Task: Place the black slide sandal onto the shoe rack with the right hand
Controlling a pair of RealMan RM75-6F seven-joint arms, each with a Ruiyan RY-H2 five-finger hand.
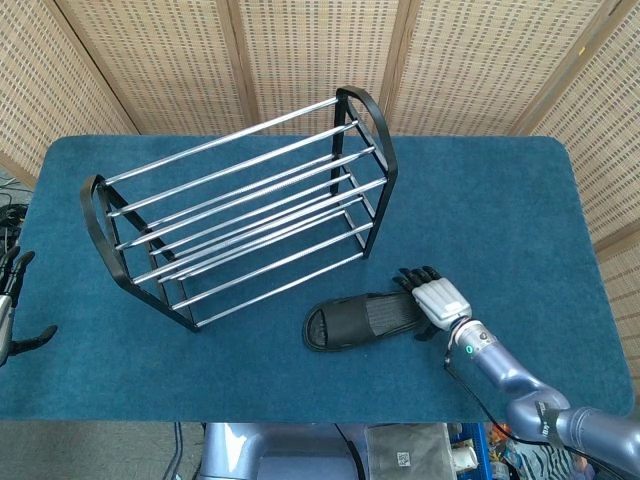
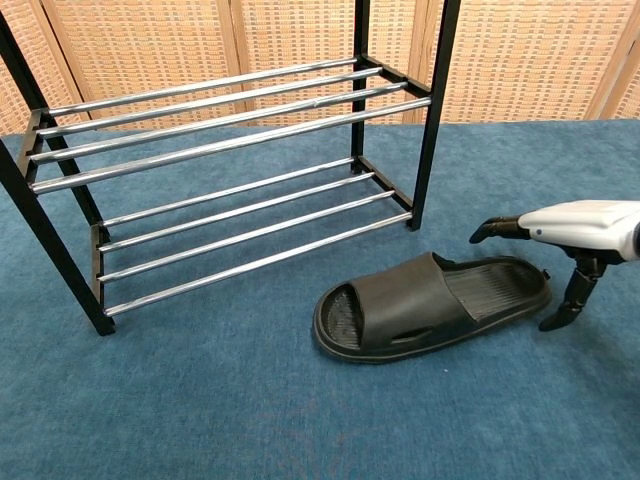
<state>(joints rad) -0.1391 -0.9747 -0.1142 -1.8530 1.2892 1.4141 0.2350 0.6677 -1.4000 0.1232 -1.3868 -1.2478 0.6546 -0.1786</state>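
Observation:
The black slide sandal [image 1: 362,319] [image 2: 430,305] lies flat on the blue table, just in front of the shoe rack's right end. The three-tier rack [image 1: 240,205] [image 2: 230,170] has black end frames and chrome rods, and nothing lies on them. My right hand [image 1: 432,298] [image 2: 565,235] hovers at the sandal's heel end with fingers spread over it and thumb hanging down beside the heel, holding nothing. My left hand [image 1: 12,305] shows only at the head view's left edge, fingers apart, off the table.
The blue tabletop [image 1: 490,210] stretches bare to the right of and behind the sandal. Wicker screens [image 1: 320,50] close off the back. The table's front edge runs just below the sandal in the head view.

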